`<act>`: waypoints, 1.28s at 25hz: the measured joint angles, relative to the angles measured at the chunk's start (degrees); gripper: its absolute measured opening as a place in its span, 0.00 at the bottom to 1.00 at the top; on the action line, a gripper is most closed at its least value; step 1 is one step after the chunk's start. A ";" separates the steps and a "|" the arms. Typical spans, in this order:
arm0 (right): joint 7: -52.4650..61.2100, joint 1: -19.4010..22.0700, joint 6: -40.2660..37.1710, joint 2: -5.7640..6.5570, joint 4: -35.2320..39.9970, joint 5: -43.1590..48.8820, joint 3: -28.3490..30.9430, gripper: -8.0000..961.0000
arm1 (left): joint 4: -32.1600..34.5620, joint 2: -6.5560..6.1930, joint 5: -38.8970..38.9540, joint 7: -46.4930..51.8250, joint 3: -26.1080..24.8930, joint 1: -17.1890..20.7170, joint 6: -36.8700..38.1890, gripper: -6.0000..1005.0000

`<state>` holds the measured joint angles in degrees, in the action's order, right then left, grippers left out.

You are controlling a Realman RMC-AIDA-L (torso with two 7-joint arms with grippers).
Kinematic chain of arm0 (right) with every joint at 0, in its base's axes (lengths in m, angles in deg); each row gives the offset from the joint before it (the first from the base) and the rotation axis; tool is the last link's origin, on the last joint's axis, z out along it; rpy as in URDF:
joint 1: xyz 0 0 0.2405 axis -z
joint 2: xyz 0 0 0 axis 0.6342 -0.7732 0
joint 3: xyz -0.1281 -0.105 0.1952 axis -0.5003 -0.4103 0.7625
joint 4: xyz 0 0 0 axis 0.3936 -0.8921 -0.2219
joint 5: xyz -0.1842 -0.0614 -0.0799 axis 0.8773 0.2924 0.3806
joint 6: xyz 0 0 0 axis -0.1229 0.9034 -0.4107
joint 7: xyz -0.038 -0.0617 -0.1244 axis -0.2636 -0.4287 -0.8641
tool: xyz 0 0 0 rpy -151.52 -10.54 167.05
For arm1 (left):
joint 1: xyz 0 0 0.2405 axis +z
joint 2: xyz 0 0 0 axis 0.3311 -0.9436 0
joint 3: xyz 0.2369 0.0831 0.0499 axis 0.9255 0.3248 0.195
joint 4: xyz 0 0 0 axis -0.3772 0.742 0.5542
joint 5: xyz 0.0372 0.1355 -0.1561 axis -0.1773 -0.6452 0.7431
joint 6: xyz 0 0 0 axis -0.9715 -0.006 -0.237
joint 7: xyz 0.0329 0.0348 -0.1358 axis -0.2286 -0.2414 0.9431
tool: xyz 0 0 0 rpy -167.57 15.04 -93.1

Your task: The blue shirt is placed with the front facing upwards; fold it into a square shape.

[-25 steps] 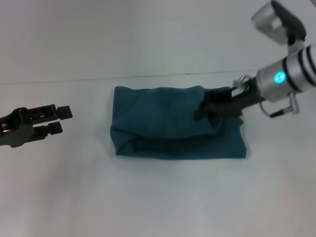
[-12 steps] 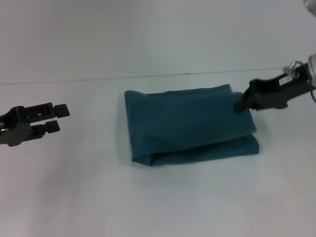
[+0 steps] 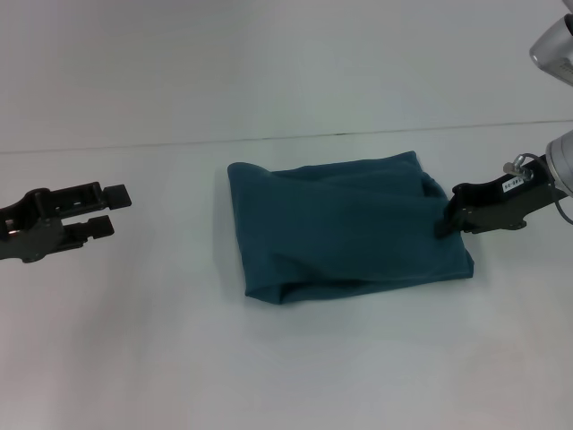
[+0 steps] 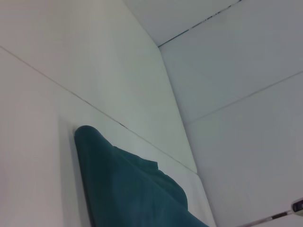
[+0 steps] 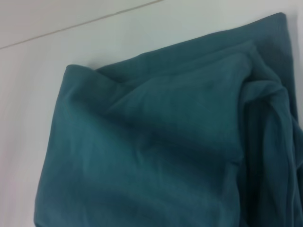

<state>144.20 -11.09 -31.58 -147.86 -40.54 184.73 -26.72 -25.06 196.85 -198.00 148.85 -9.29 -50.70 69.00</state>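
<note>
The blue shirt (image 3: 345, 224) lies folded into a rough rectangle in the middle of the white table, its layers loose and rumpled along the right side; no lettering shows. In the right wrist view the blue shirt (image 5: 156, 142) fills most of the picture, with bunched folds on one side. My right gripper (image 3: 445, 219) sits low at the shirt's right edge, its tip touching the cloth. Well left of the shirt, my left gripper (image 3: 109, 210) hovers open with nothing in it. The left wrist view catches one rounded corner of the blue shirt (image 4: 128, 189).
The white table (image 3: 286, 367) extends all around the shirt. A thin dark seam (image 3: 179, 143) runs across behind it where the white back surface begins.
The right gripper pulled back rightward off the shirt's top, dragging the shirt to the right, then dropped along its right edge. The folds there shifted. The left gripper barely moved.
</note>
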 joint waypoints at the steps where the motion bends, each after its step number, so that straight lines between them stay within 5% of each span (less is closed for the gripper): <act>1: 0.02 0.02 0.34 -0.01 -0.11 0.01 -0.04 0.12 | -0.01 0.00 0.01 0.00 0.00 -0.01 -0.14 0.73; 16: 2.34 -1.74 7.36 -3.27 -1.24 6.53 -2.84 0.14 | -0.88 0.04 0.12 0.05 -0.01 -0.10 -0.54 0.73; 30: 4.73 -0.97 6.74 -2.45 2.05 7.13 -0.70 0.17 | -1.38 0.03 0.24 -0.08 -0.07 0.05 -0.56 0.73; 32: 4.74 -0.84 6.03 -2.41 3.00 7.13 0.06 0.30 | -1.37 0.03 0.24 -0.04 -0.07 0.07 -0.56 0.73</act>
<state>148.94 -11.94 -25.56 -150.27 -37.54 191.86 -26.66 -26.43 196.88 -197.77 148.81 -9.36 -50.63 68.44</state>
